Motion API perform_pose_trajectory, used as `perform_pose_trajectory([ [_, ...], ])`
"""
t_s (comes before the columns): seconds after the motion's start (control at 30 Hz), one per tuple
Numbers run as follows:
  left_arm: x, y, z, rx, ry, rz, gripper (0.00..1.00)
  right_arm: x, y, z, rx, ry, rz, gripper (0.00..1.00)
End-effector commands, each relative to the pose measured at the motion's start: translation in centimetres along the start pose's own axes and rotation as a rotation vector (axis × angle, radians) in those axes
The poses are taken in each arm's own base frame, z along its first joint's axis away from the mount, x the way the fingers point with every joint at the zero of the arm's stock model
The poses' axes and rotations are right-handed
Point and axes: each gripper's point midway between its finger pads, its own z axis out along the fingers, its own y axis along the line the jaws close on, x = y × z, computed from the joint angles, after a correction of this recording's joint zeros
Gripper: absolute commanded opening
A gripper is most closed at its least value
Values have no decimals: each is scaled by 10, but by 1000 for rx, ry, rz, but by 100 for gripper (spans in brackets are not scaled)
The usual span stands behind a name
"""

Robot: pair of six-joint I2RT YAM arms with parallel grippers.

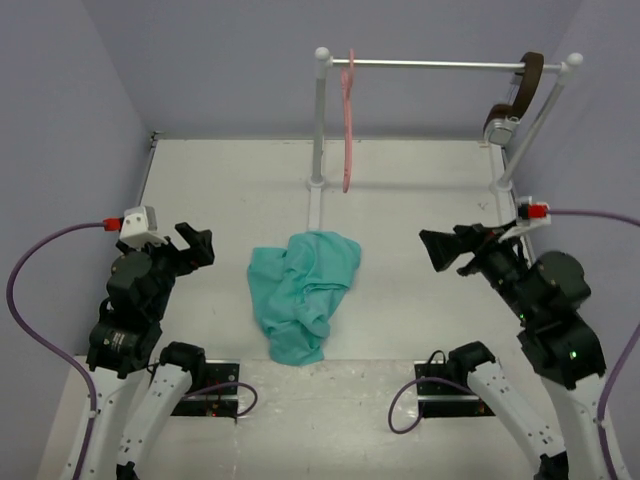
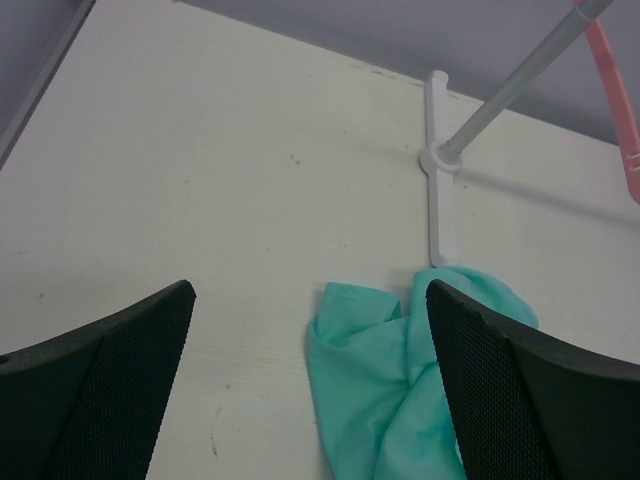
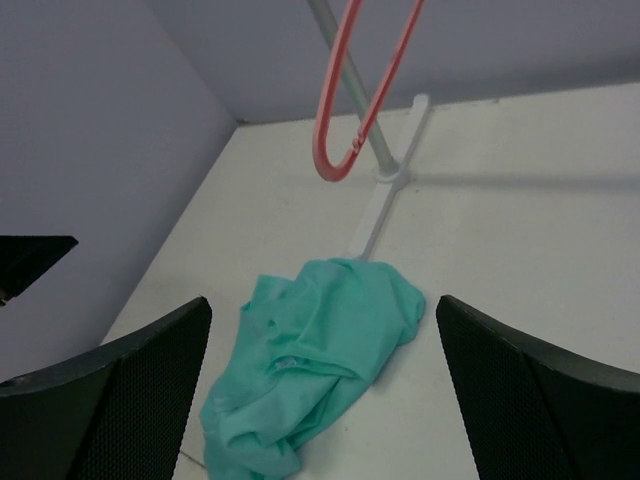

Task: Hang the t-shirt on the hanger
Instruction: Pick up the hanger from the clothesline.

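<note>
Top external view: the t-shirt (image 1: 305, 295) is seen crumpled in a loose teal heap on the white worktop (image 1: 230, 180), roughly at its middle and between the two arms. From the heap, the hanger (image 1: 347, 120) is found at 12 o'clock, hooked over the metal rail (image 1: 430, 65) of a rack and hanging edge-on beside the rack's left post (image 1: 320, 120), well clear of the cloth. A brown strap (image 1: 530, 80) is draped over the rail's far end, at about 2 o'clock. The left end effector (image 1: 197, 245) is held at 9 o'clock from the shirt and the right end effector (image 1: 437, 252) at 3 o'clock, both apart from the cloth and turned towards it. In the left wrist view its fingers (image 2: 110, 400) are spread wide with nothing gripped, and the shirt's far edge is shown at the near end of the post's white foot (image 2: 440, 200); whether they touch cannot be told. In the right wrist view those fingers (image 3: 120, 400) are likewise spread wide and empty, with the shirt lying on the worktop beyond them.
</note>
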Motion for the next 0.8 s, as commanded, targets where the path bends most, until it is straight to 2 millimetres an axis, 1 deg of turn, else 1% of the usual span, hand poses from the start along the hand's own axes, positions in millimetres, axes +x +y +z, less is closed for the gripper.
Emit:
perform_pose_trajectory([
  [0.0, 1, 2, 3, -17, 3, -8, 100, -15, 32, 80, -118, 125, 36, 91],
  [0.03, 1, 2, 3, -18, 2, -8, 100, -14, 32, 97, -99, 153, 42, 87],
  [0.07, 0, 2, 3, -18, -1, -8, 100, -13, 33, 109, -83, 175, 43, 83],
  [0.17, 1, 2, 4, -20, 4, -7, 100, -9, 33, 162, 42, 234, -29, 79],
  [0.23, 2, 2, 5, -22, 9, -6, 100, -23, 28, 187, 162, 216, -69, 76],
  [0.27, 2, 2, 5, -22, 11, -6, 100, -11, 23, 204, 215, 262, -92, 74],
  [0.3, 2, 2, 6, -23, 12, -5, 100, 10, 15, 221, 263, 335, -118, 70],
  [0.33, 3, 2, 6, -24, 13, -5, 100, 11, 17, 230, 283, 342, -132, 68],
  [0.4, 3, 2, 7, -23, 15, -5, 100, 13, 21, 245, 314, 346, -160, 65],
  [0.47, 3, 2, 7, -22, 15, -4, 100, 23, 24, 255, 329, 352, -184, 65],
  [0.53, 3, 1, 7, -19, 14, -4, 100, 30, 25, 261, 330, 355, -183, 63],
  [0.6, 3, 1, 7, -18, 15, -3, 100, 37, 21, 268, 349, 361, -187, 59],
  [0.67, 3, 1, 6, -16, 13, -3, 100, 44, 14, 273, 380, 368, -200, 48],
  [0.73, 2, 1, 6, -16, 10, -5, 100, 51, 2, 275, 430, 371, -220, 33],
  [0.77, 2, 1, 5, -15, 8, -5, 100, 52, 0, 275, 442, 369, -221, 24],
])
